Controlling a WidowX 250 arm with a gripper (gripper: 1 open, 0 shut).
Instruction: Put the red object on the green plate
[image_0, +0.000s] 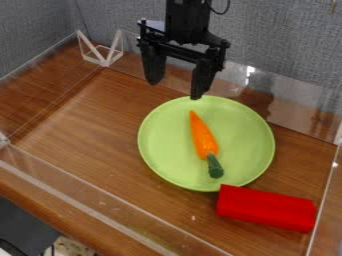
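The red object (267, 208) lies flat on the wooden worktop (80, 130), at the near right corner, just beside the rim of the green plate (247, 130) but off it. Whether its end touches the rim I cannot tell; they look barely apart. The plate is already occupied by 1 orange carrot (202, 138), lying lengthwise across the middle with its green tip toward the near edge.

So I judge that nothing of the task is done yet: the block is untouched on the worktop, and approach, grasp, lift, carry and release are all ahead of me. The carrot leaves free room on the plate's right and left halves, and I would aim for the right one, nearest the block.

My fingers (181, 80) hang above the far edge of the plate, well apart from the red block, pointing straight down. They stand wide apart and empty, with nothing between them. To reach the block I must travel across the plate toward the near right corner and come down over it.
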